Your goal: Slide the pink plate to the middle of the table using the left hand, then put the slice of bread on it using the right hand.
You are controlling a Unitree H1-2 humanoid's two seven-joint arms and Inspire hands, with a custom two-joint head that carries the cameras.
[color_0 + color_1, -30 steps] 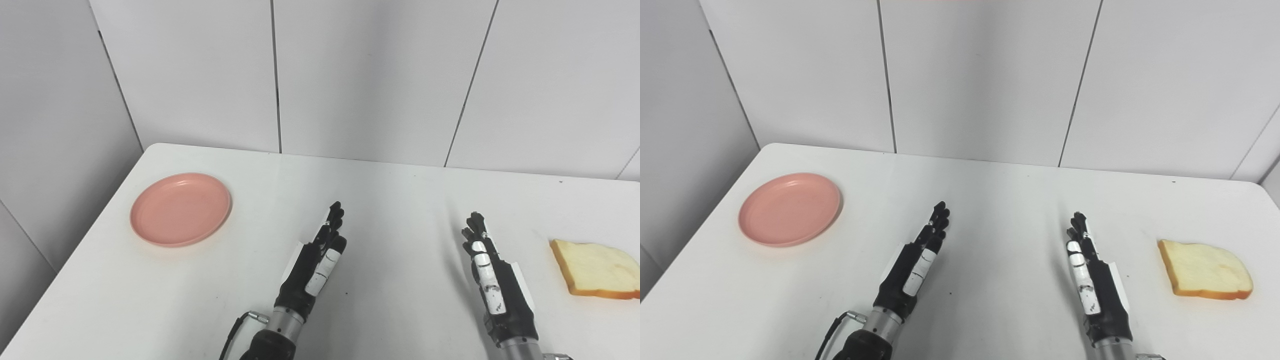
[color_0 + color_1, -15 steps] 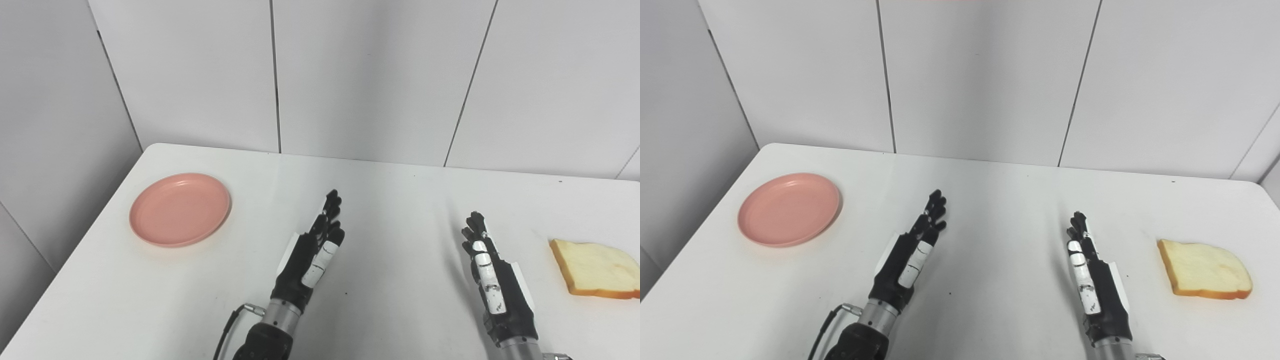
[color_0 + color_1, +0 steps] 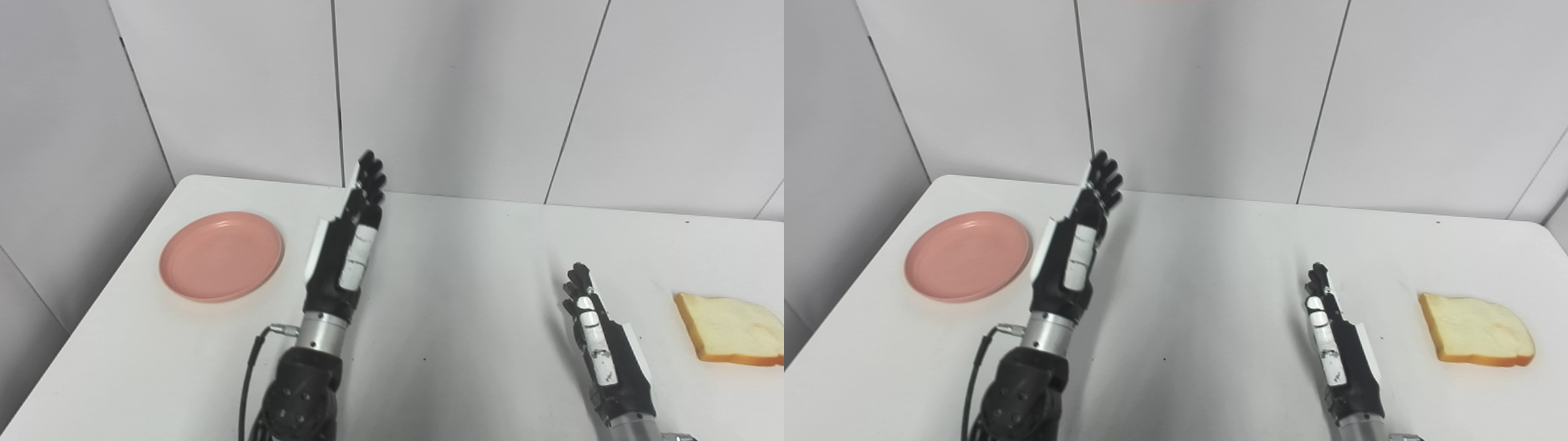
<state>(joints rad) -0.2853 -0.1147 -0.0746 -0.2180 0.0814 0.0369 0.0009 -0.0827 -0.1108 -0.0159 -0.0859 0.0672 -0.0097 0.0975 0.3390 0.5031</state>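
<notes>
One round, shallow pink plastic plate (image 3: 221,255) lies flat at the left side of the smooth white bench (image 3: 465,257), empty. Just right of it, the left robot hand (image 3: 346,251), black with white panels, is raised above the bench, fingers extended and apart, holding nothing. The right robot hand (image 3: 603,349) sits low, fingers straight, empty. One slice of pale, brown-crusted bread (image 3: 731,329) lies flat at the far right, long axis left-right, its rounded top pointing right.
</notes>
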